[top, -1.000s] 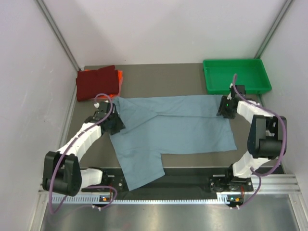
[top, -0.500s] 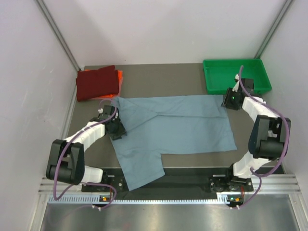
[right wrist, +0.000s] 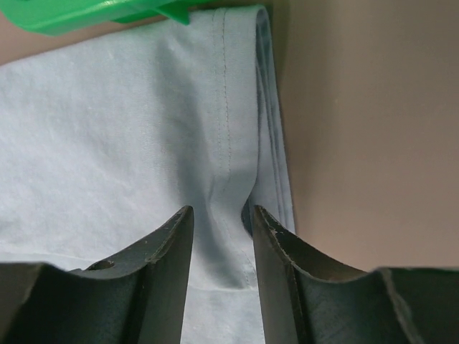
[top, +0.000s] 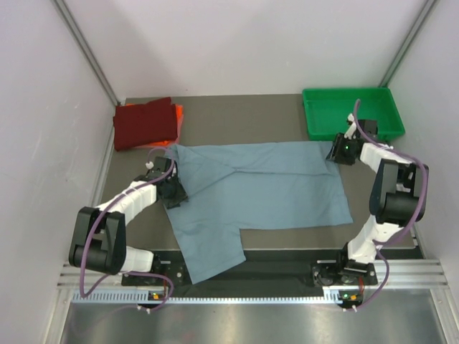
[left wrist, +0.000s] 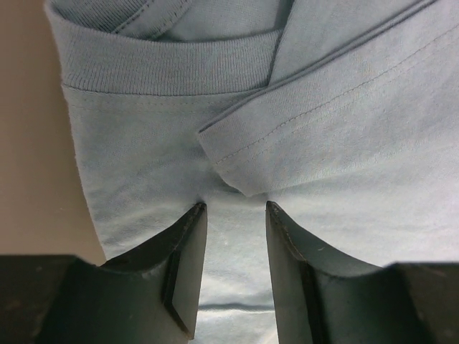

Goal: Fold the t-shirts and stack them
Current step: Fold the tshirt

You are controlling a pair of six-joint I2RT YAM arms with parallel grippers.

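Note:
The grey-blue t-shirt (top: 265, 186) lies spread flat mid-table, one sleeve hanging toward the near edge. My left gripper (top: 172, 192) presses on its left edge by the ribbed collar (left wrist: 165, 68). Its jaws (left wrist: 231, 204) stand narrowly apart with cloth (left wrist: 323, 143) under and between them. My right gripper (top: 343, 150) is on the shirt's far right corner. Its jaws (right wrist: 221, 209) stand narrowly apart over the stitched hem (right wrist: 228, 107), which puckers between the tips. The dark red t-shirt (top: 145, 123) lies folded at the far left on the orange one (top: 179, 113).
A green plastic tray (top: 351, 92) stands at the far right, just beyond the right gripper; its corner shows in the right wrist view (right wrist: 86, 14). Bare brown table (right wrist: 373, 143) lies right of the hem. White walls enclose the table on three sides.
My right gripper moved from the shirt's right edge up to its far right corner by the tray. My left gripper shifted slightly along the shirt's left edge. The shirt lies as before.

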